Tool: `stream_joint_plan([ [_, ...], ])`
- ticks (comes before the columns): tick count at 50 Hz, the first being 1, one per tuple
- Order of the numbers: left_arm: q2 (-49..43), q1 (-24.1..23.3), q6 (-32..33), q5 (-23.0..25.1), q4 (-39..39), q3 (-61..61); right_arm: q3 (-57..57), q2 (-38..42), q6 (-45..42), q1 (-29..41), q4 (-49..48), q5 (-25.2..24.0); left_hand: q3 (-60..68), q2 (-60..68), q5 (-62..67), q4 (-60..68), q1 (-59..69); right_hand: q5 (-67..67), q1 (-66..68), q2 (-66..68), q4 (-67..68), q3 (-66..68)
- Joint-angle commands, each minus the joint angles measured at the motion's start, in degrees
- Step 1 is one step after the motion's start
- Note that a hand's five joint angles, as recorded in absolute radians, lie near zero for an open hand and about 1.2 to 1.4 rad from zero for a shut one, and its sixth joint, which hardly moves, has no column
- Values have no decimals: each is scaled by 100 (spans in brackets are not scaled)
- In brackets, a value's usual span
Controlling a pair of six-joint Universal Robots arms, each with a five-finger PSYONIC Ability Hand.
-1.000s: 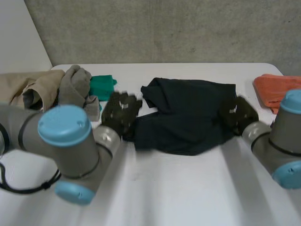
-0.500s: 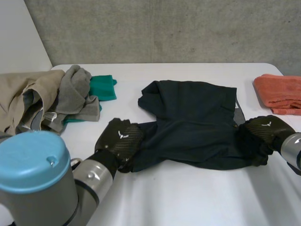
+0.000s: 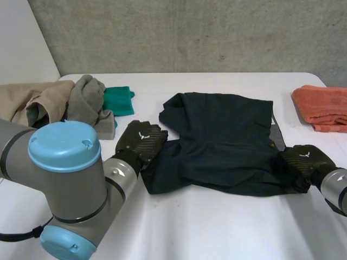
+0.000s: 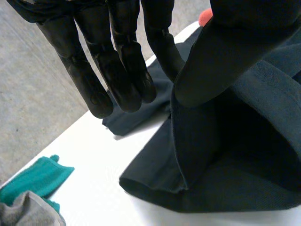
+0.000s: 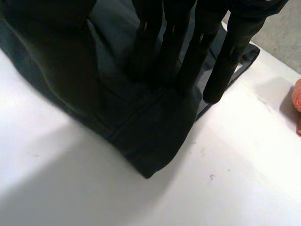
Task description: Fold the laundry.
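A dark navy garment (image 3: pixel 222 141) lies crumpled in the middle of the white table (image 3: pixel 217 222). My left hand (image 3: pixel 140 142) is at its left edge. In the left wrist view, the thumb and straight fingers of the left hand (image 4: pixel 117 70) pinch a raised fold of the garment (image 4: pixel 235 141). My right hand (image 3: pixel 303 161) rests at the garment's near right corner. Seen from the right wrist, the right hand (image 5: pixel 188 47) has straight fingers whose tips touch the cloth (image 5: pixel 141 117) just inside that corner.
A pile of beige and grey clothes (image 3: pixel 49 103) lies at the far left, with a green cloth (image 3: pixel 118 100) beside it. A folded orange towel (image 3: pixel 322 105) sits at the far right edge. A concrete wall stands behind the table.
Both hands drew the garment toward the near edge and spread it wider. The left hand then moved back a little with its edge. The right hand's fingers straightened onto the corner.
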Motion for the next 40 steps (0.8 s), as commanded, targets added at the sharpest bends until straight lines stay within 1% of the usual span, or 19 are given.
stream_joint_plan([
  [1, 142, -10, -63, 3, -227, -353, -143, 424, -97, 107, -198, 138, 1159, 1124, 1231, 1114, 1516, 3390, 3356, 3359, 3397, 3385],
  [4, 501, -19, -54, 11, -648, -555, -81, 206, -106, 115, -198, 235, 1159, 1124, 1231, 1114, 1516, 3390, 3356, 3359, 3397, 3385],
  [5, 589, -28, -54, 12, -763, -608, -73, -126, -115, 107, -171, 270, 1159, 1124, 1231, 1114, 1516, 3390, 3356, 3359, 3397, 3385],
  [8, 941, -89, -37, 20, -1351, -828, -55, -673, -167, 98, -31, 279, 1159, 1124, 1231, 1114, 1516, 3390, 3356, 3359, 3397, 3385],
  [9, 1020, -107, -45, 29, -1492, -881, -64, -944, -307, 98, 230, 270, 1159, 1124, 1231, 1114, 1516, 3390, 3356, 3359, 3397, 3385],
  [11, 1284, -194, -54, 29, -1861, -1048, -81, -1148, -483, 72, 565, 244, 1159, 1124, 1231, 1114, 1516, 3390, 3356, 3359, 3397, 3385],
  [12, 1380, -230, -54, 38, -1958, -1092, -99, -1245, -597, 71, 785, 235, 1159, 1124, 1231, 1114, 1516, 3390, 3356, 3359, 3397, 3385],
  [13, 1477, -256, -54, 38, -2029, -1144, -125, -1446, -877, 45, 1239, 226, 1159, 1124, 1231, 1114, 1516, 3390, 3356, 3359, 3397, 3385],
  [16, 1785, -344, -45, 55, -2188, -1294, -125, -1684, -1457, -25, 2005, 226, 1159, 1124, 1231, 1114, 1516, 3390, 3356, 3359, 3397, 3385],
  [20, 1970, -370, -54, 47, -2232, -1312, -90, -1712, -1985, -78, 2604, 279, 1159, 1124, 1231, 1114, 1516, 3390, 3356, 3359, 3397, 3385],
  [23, 2137, -467, -63, 29, -2293, -1294, -90, -1755, -2118, -87, 2904, 305, 1159, 1124, 1231, 1114, 1516, 3390, 3356, 3359, 3397, 3385],
  [27, 2418, -722, -2, 47, -2477, -1268, -90, -1966, -2285, -113, 3413, 297, 1159, 1124, 1231, 1114, 1516, 3390, 3356, 3359, 3397, 3385],
  [30, 2419, -766, 25, 47, -2662, -1277, -81, -2203, -2470, -122, 3739, 262, 1159, 1124, 1231, 1114, 1516, 3390, 3356, 3359, 3397, 3385],
  [32, 2357, -766, 25, 47, -2671, -1285, -90, -2239, -2627, -104, 3793, 209, 1159, 1124, 1231, 1114, 1516, 3390, 3356, 3359, 3397, 3385],
  [36, 1875, -749, 43, 47, -2557, -1207, -151, -2090, -2708, -87, 3688, 200, 1159, 1124, 1231, 1114, 1516, 3390, 3356, 3359, 3397, 3385],
  [37, 1586, -705, 51, 29, -2470, -1067, -178, -1985, -2699, -78, 3609, 200, 1159, 1124, 1231, 1114, 1516, 3390, 3356, 3359, 3397, 3385],
  [39, 1339, -678, 51, 29, -2373, -882, -248, -1748, -2655, -43, 3407, 217, 1159, 1124, 1231, 1114, 1516, 3390, 3356, 3359, 3397, 3385],
  [40, 1216, -661, 51, 29, -2303, -777, -396, -1399, -2629, -17, 3154, 278, 1159, 1124, 1231, 1114, 1516, 3390, 3356, 3359, 3397, 3385],
])
